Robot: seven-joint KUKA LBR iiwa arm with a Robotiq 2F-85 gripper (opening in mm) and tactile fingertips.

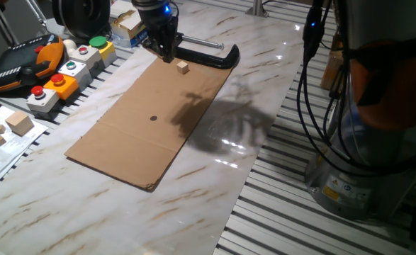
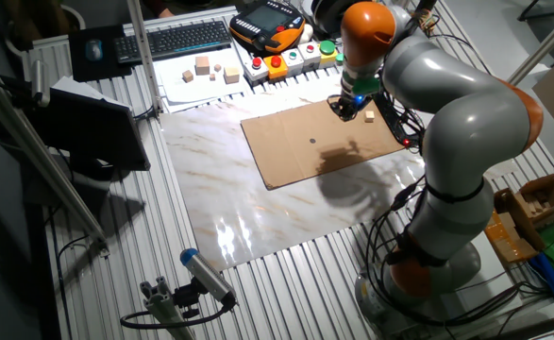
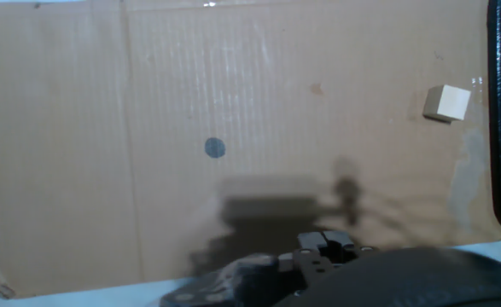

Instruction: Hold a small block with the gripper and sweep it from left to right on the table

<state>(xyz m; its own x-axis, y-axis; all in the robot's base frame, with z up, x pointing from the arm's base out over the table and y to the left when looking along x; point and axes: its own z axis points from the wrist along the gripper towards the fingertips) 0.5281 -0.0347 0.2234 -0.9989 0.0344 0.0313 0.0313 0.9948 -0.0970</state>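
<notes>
The small block (image 1: 183,67) is a tiny tan cube lying free on the brown cardboard sheet (image 1: 144,127), near its far corner. My gripper (image 1: 169,57) hangs well above the cardboard a short way left of the block, apart from it, fingers together with nothing between them. In the other fixed view the block (image 2: 368,116) lies just right of the gripper (image 2: 344,110). The hand view shows the block (image 3: 447,102) at the upper right and the closed fingertips (image 3: 323,246) at the bottom. The white marble table (image 1: 215,177) lies under the cardboard.
A black clamp (image 1: 209,54) lies just beyond the block at the cardboard's far edge. Button boxes (image 1: 69,74) and an orange-black pendant (image 1: 23,60) stand at the left. Larger wooden cubes (image 1: 20,122) rest on paper. A dark dot (image 1: 153,117) marks the cardboard.
</notes>
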